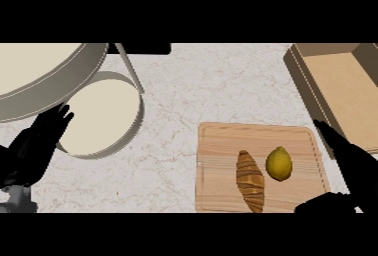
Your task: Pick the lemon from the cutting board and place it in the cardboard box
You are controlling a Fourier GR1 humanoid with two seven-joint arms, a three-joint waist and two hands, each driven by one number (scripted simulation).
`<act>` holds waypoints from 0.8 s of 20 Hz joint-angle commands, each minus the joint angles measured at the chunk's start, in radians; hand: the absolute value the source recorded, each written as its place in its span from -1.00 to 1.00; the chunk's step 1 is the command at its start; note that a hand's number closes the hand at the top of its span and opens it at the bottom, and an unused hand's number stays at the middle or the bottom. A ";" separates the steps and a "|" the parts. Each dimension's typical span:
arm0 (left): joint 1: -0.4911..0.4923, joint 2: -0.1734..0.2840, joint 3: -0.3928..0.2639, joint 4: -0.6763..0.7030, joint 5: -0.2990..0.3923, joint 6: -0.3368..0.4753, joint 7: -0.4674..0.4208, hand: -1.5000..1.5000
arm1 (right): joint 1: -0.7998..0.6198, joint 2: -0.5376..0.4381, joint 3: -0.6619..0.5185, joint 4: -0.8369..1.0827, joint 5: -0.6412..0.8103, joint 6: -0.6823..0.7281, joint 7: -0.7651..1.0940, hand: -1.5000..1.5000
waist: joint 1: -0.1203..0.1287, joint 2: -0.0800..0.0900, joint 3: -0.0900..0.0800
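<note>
Lemon (278,163) on cutting board (221,150) (beside croissant (250,181)).

The setting is presenting as a kitchen. A pale marble-patterned counter (207,90) is filling the view and is serving as the work surface. A wooden cutting board (221,150) is lying on it, carrying a lemon (278,163) and a croissant (249,181) side by side. Large round cream vessels (44,75) are sitting left of the board; a cardboard box (347,90) is standing to its upper right.
</note>
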 commanded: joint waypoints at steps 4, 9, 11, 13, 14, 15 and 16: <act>0.012 0.008 0.057 0.051 0.008 -0.054 -0.034 0.00 | -0.068 0.099 0.032 0.110 0.020 0.084 0.098 -1.00 | -0.010 -0.002 0.001; 0.009 -0.023 0.038 -0.043 -0.024 -0.013 0.047 0.00 | -0.009 0.119 -0.003 0.116 0.059 0.105 0.018 -1.00 | -0.017 -0.004 0.002; 0.024 0.003 0.096 0.035 0.027 -0.104 -0.009 0.00 | -0.051 0.213 0.074 0.076 0.141 0.085 0.121 -1.00 | -0.016 -0.004 0.001; 0.002 -0.064 0.045 0.077 -0.060 -0.051 -0.056 0.00 | -0.086 0.188 -0.003 0.158 0.119 0.143 0.017 -1.00 | -0.017 -0.002 0.001; -0.010 -0.024 0.077 -0.001 -0.039 -0.048 0.034 0.00 | -0.052 0.182 -0.034 0.124 0.112 0.161 0.014 -1.00 | -0.017 -0.003 0.002; -0.036 -0.052 0.061 0.044 -0.047 -0.037 0.017 0.00 | -0.114 0.216 0.012 0.102 0.141 0.177 0.098 -1.00 | -0.017 -0.003 0.001; -0.041 -0.027 0.095 0.036 -0.025 -0.067 0.036 0.00 | -0.102 0.258 0.019 0.146 0.184 0.147 0.043 -1.00 | -0.016 -0.003 0.002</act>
